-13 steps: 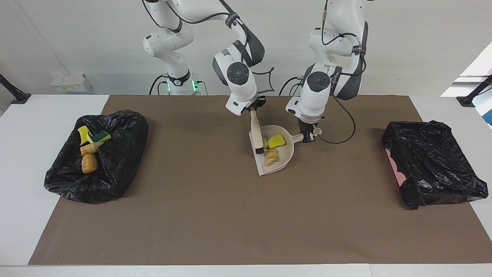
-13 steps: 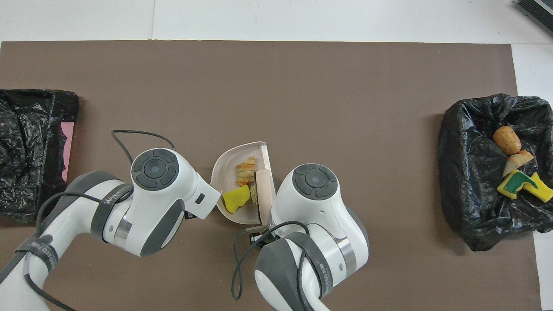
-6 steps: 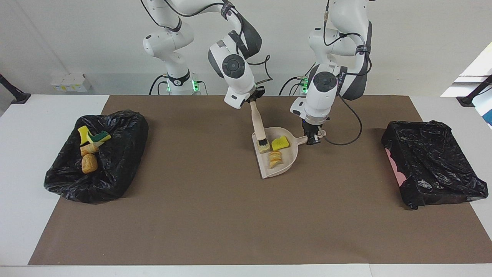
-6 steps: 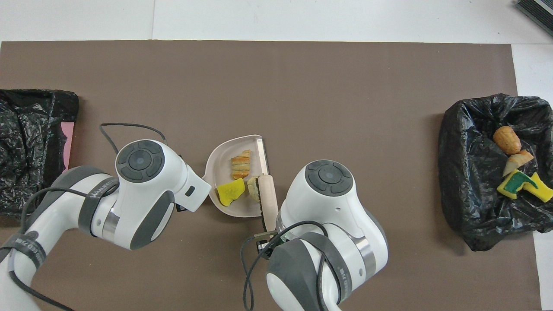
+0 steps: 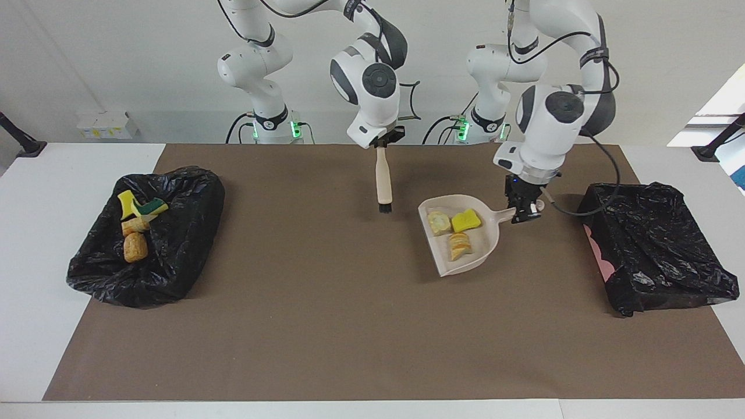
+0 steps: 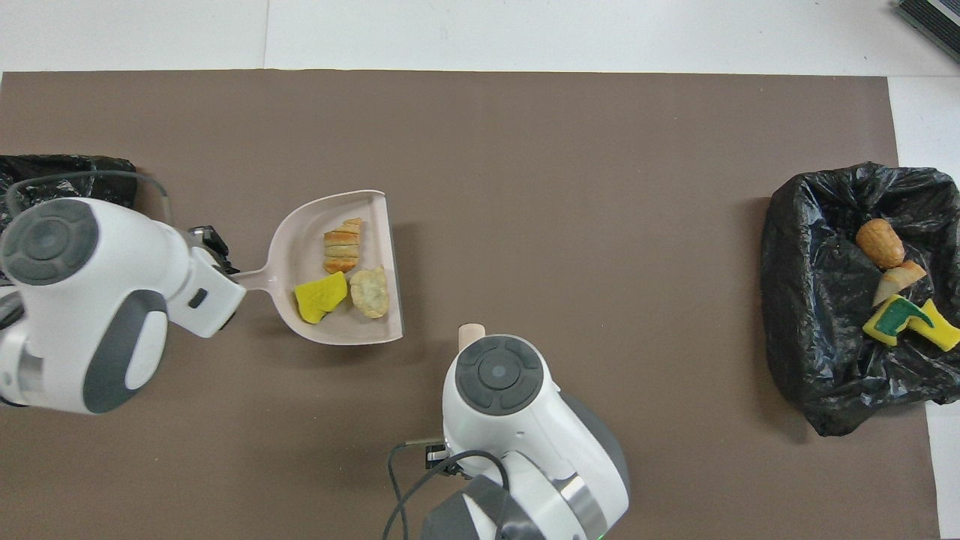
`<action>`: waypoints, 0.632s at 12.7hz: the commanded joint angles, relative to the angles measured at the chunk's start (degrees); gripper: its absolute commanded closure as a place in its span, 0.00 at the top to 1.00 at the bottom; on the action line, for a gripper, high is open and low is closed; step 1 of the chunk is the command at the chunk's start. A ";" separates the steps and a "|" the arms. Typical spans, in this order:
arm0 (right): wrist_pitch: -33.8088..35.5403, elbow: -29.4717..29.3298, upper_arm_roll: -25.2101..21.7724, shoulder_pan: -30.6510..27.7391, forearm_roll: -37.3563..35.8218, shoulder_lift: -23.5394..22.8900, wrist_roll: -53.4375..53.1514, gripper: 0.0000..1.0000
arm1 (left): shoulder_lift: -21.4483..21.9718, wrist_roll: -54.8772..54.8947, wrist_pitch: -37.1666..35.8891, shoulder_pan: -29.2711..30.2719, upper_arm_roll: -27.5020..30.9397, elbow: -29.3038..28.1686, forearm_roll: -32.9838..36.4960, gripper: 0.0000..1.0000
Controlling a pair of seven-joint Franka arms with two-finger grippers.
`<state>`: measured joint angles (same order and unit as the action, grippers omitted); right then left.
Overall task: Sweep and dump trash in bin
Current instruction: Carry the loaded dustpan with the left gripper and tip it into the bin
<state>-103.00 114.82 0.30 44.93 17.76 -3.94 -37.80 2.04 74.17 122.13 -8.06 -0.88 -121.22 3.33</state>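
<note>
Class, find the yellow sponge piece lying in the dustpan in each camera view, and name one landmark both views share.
Facing view: the yellow sponge piece lies in the dustpan, near its handle end, right of centre.
Overhead view: the same piece lies in the dustpan, left of centre.
Shared landmark: the bin holding scraps, at the right arm's end of the table.

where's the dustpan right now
The dustpan is held by its handle in the left gripper above the brown mat, toward the left arm's end, beside the empty black bin, carrying three scraps.
</note>
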 commanded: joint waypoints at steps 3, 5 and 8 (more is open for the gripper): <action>-7.91 0.32 0.05 6.83 -1.77 -4.84 -4.82 0.00 | 3.15 8.10 -1.37 15.68 -0.52 1.42 -0.08 0.00; -9.74 0.05 0.14 7.36 -3.26 -6.60 -6.49 0.00 | 2.45 7.92 -1.55 22.53 -0.44 3.43 -0.08 0.00; -12.30 0.14 0.14 7.98 -3.26 -8.37 -6.59 0.00 | -0.18 8.10 0.21 30.45 -0.17 8.26 0.45 0.00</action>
<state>-114.00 115.49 0.40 52.83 16.00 -11.78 -42.82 4.14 82.20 122.08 18.71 -0.39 -117.34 3.36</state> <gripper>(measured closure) 0.736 0.687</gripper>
